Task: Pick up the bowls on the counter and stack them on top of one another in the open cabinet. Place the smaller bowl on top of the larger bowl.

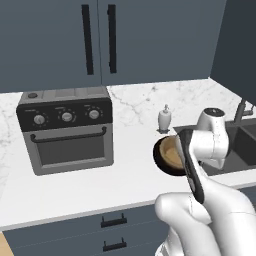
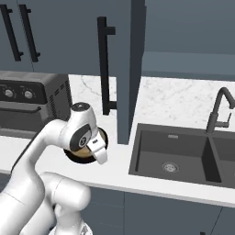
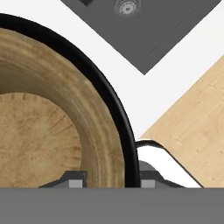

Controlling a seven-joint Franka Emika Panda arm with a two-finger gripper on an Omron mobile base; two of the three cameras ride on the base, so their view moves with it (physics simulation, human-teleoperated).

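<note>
The tool (image 3: 109, 180) straddles the rim of the nested bowls, one fingertip inside the wooden bowl (image 3: 39, 122), one outside the black bowl (image 3: 114, 111); whether it has pinched yet I cannot tell. The pair sits on the counter (image 1: 75, 190) beside the sink (image 2: 183, 156). Best to grip both rims firmly and lift straight — the cabinet door (image 2: 123, 69) hangs just beside, and a soap bottle (image 1: 165, 119) and toaster oven (image 1: 67, 132) stand near.

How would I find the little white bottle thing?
Start at the big dark grey toaster oven on the white marble counter. Look to its right, toward the sink, and you find the small white soap dispenser standing upright near the back. It is tall with a thin pump top, unlike the flat round bowls just in front of it.
</note>
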